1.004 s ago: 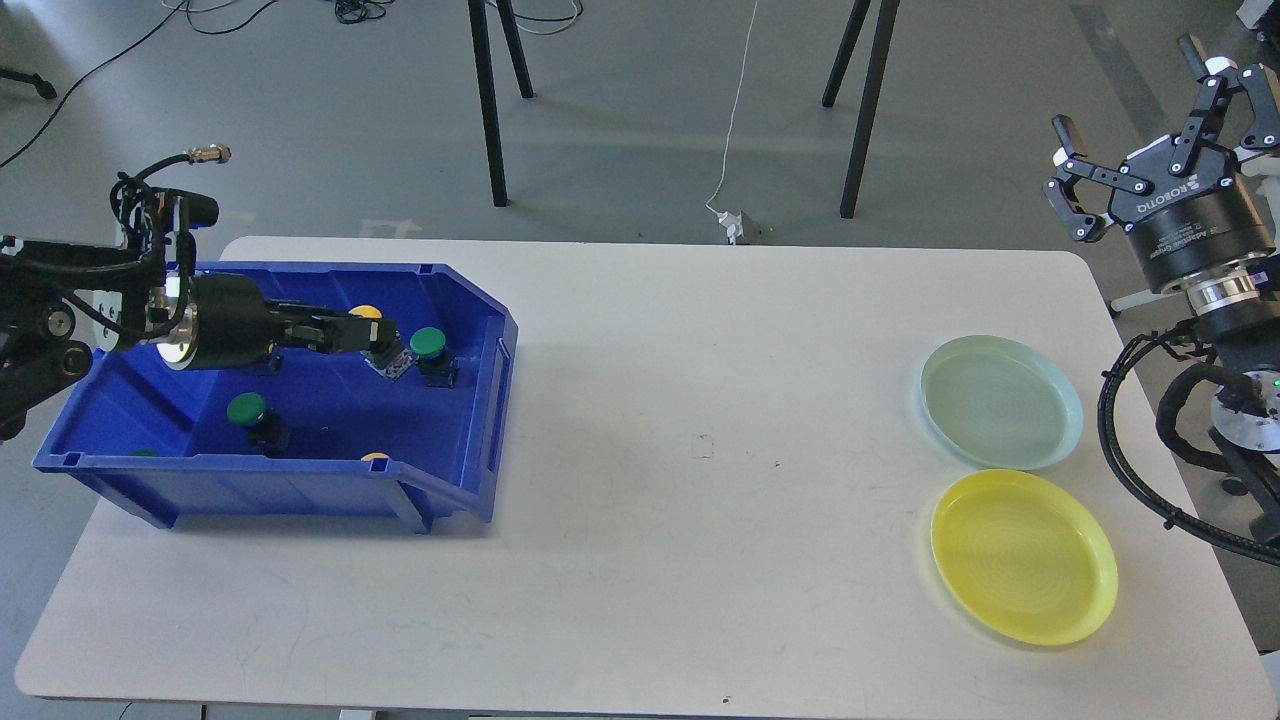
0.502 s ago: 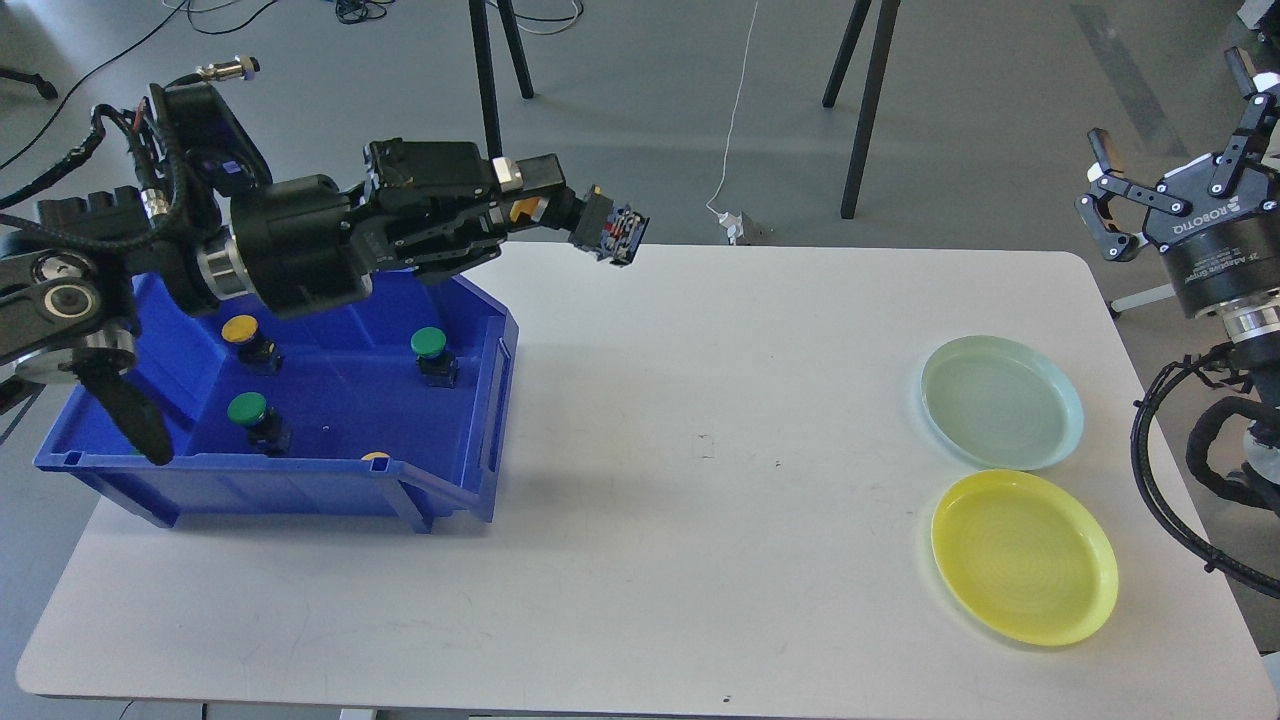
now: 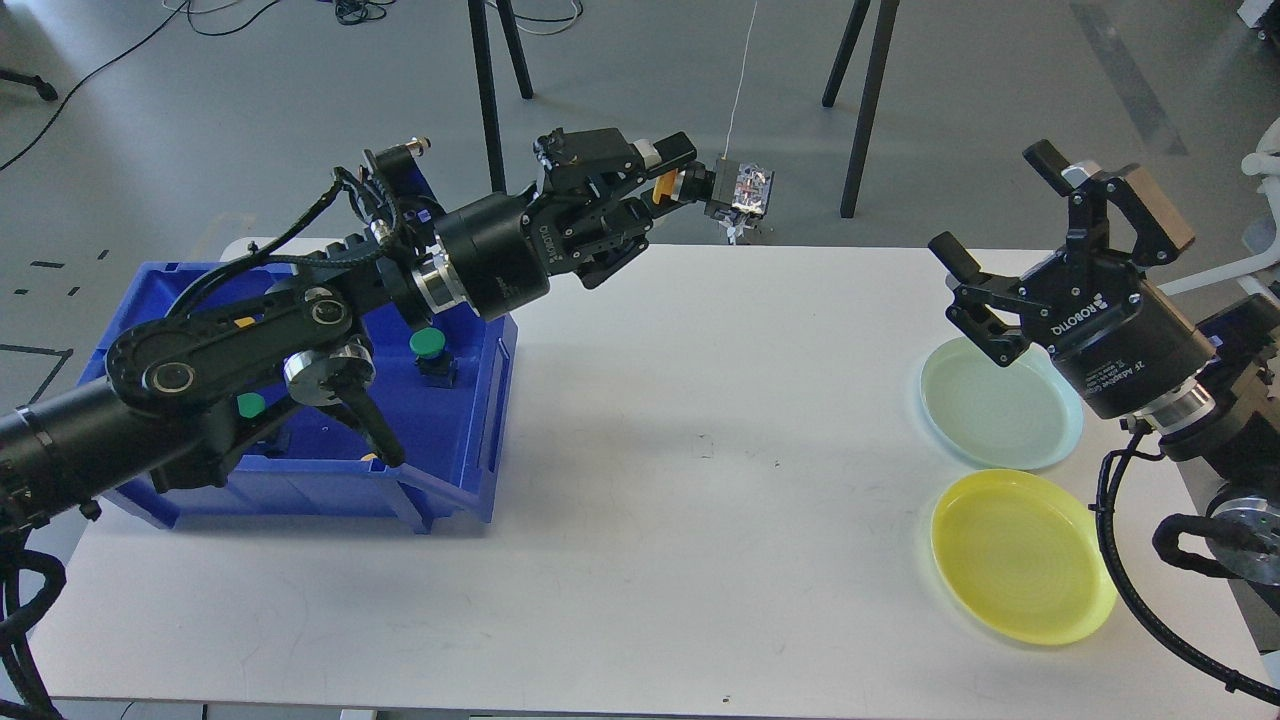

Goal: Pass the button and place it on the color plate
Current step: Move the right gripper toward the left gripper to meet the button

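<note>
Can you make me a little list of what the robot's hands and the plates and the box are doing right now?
left gripper: shut on a yellow button, held up above the table's far edge
right gripper: open, empty, above the pale green plate
blue bin: on the table's left, green buttons inside
pale green plate: empty
yellow plate: empty, nearer than the green one
table: white

The left arm [image 3: 230, 350] hides much of the blue bin [image 3: 470, 400] and its buttons.

Yellow button [image 3: 700, 183] aloft; plates [image 3: 1000, 405] bare
</note>
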You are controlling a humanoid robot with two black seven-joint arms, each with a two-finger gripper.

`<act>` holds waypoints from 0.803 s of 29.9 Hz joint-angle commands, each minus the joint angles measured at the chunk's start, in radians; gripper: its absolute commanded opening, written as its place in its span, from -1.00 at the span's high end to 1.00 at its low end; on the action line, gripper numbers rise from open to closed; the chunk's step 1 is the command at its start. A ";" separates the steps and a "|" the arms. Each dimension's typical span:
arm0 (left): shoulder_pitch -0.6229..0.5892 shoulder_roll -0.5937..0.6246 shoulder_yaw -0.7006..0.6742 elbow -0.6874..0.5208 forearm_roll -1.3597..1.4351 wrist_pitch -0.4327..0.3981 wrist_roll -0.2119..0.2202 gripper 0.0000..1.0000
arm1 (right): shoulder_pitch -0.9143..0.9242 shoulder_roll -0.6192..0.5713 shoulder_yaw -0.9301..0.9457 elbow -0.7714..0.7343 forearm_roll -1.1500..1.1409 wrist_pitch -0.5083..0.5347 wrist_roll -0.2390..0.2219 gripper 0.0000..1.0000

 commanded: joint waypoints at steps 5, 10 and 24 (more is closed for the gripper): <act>-0.001 -0.001 0.001 -0.005 0.000 -0.007 0.000 0.77 | 0.153 0.009 -0.149 0.009 -0.093 -0.014 0.000 -0.99; -0.002 -0.001 0.002 -0.005 0.000 -0.010 0.000 0.75 | 0.254 0.045 -0.275 -0.022 -0.163 -0.109 0.000 -1.00; -0.005 0.001 0.002 0.003 0.000 -0.026 0.000 0.73 | 0.359 0.199 -0.326 -0.148 -0.188 -0.158 0.000 -0.99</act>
